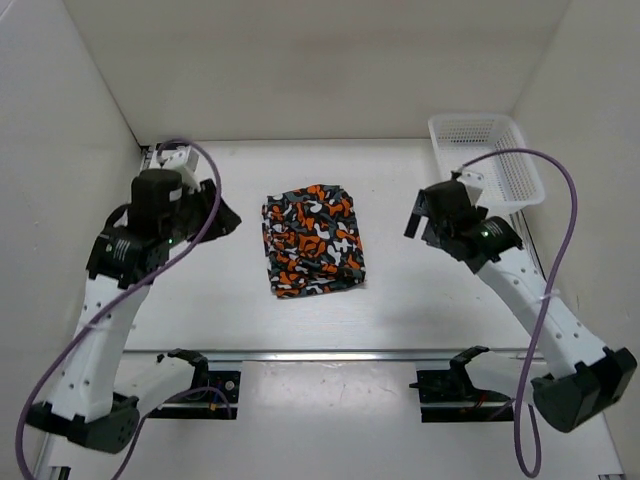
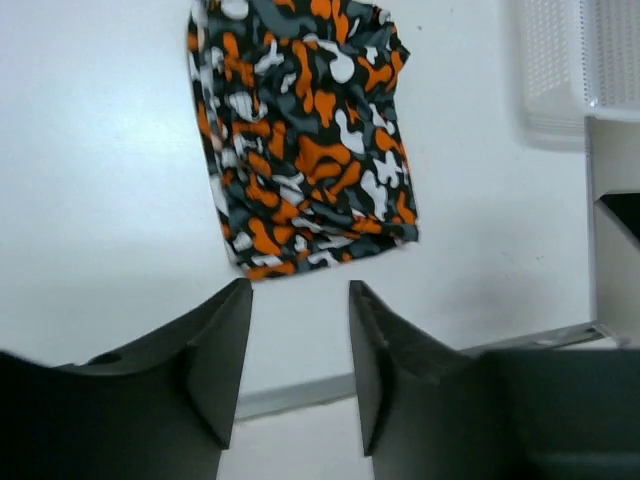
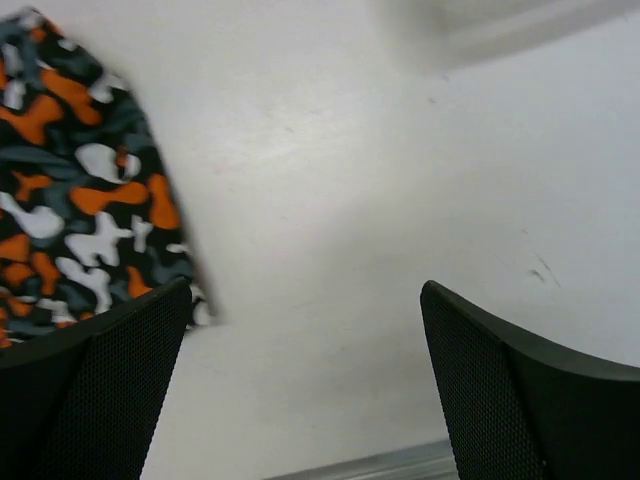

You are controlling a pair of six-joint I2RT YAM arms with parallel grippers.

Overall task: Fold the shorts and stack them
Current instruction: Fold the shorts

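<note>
The shorts (image 1: 313, 240), printed in orange, white, grey and black blotches, lie folded into a compact rectangle in the middle of the table. They also show in the left wrist view (image 2: 300, 140) and at the left edge of the right wrist view (image 3: 70, 200). My left gripper (image 1: 226, 217) hangs to the left of the shorts, open and empty; in its own view (image 2: 298, 300) the jaws stand apart over bare table. My right gripper (image 1: 413, 222) hangs to the right of the shorts, wide open and empty (image 3: 305, 300).
A white plastic mesh basket (image 1: 487, 160) stands at the back right, behind the right arm; it also shows in the left wrist view (image 2: 575, 60). White walls close the table on the left, back and right. A metal rail (image 1: 330, 355) runs along the near edge.
</note>
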